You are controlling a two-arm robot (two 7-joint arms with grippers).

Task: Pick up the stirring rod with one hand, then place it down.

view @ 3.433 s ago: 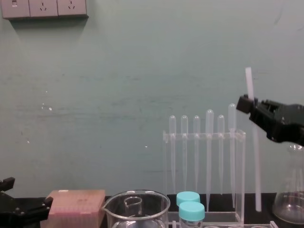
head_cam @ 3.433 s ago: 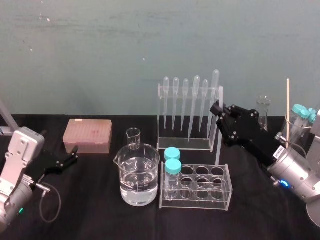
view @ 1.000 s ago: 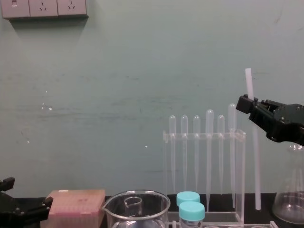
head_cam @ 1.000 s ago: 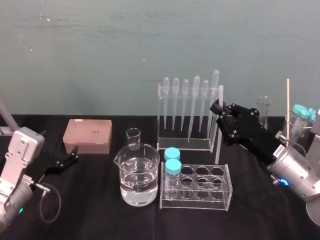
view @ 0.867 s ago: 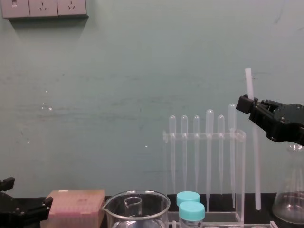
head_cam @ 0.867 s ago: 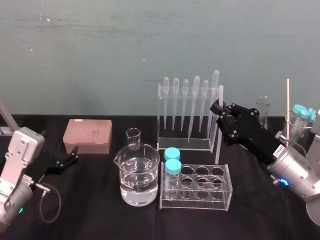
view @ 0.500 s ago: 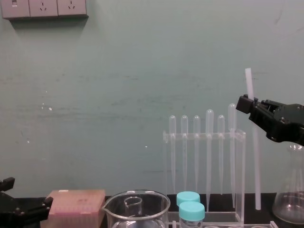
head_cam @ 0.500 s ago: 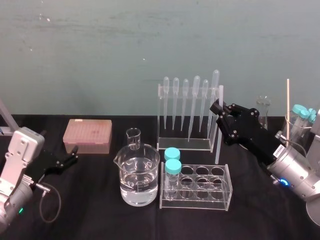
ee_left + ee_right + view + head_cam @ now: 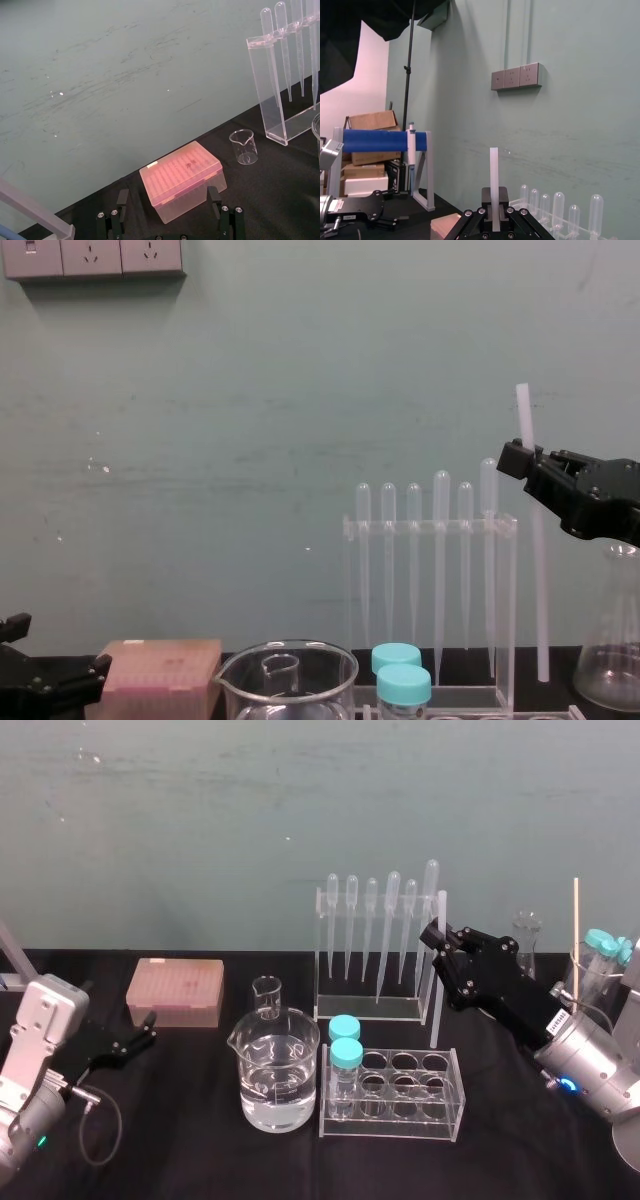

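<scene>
1. Head view: right gripper (image 9: pixel 436 936) pinches the stirring rod (image 9: pixel 436 1010) upright beside the pipette rack (image 9: pixel 368 1005); left gripper (image 9: pixel 140 1032) parked, fingers spread.
2. Chest view: rod's end hangs near the flask (image 9: pixel 610 670), so lower slowly.
3. Right wrist view: rod sits centred; release late.

In the chest view the right gripper (image 9: pixel 520 462) hid a short stretch of the stirring rod (image 9: pixel 537 580) just right of the pipette rack (image 9: pixel 430 527). In front of the rack, the picture's lower edge cut off the beaker (image 9: pixel 290 648) and the capped tubes (image 9: pixel 403 683); to its right, the flask (image 9: pixel 610 670) was cropped.
</scene>
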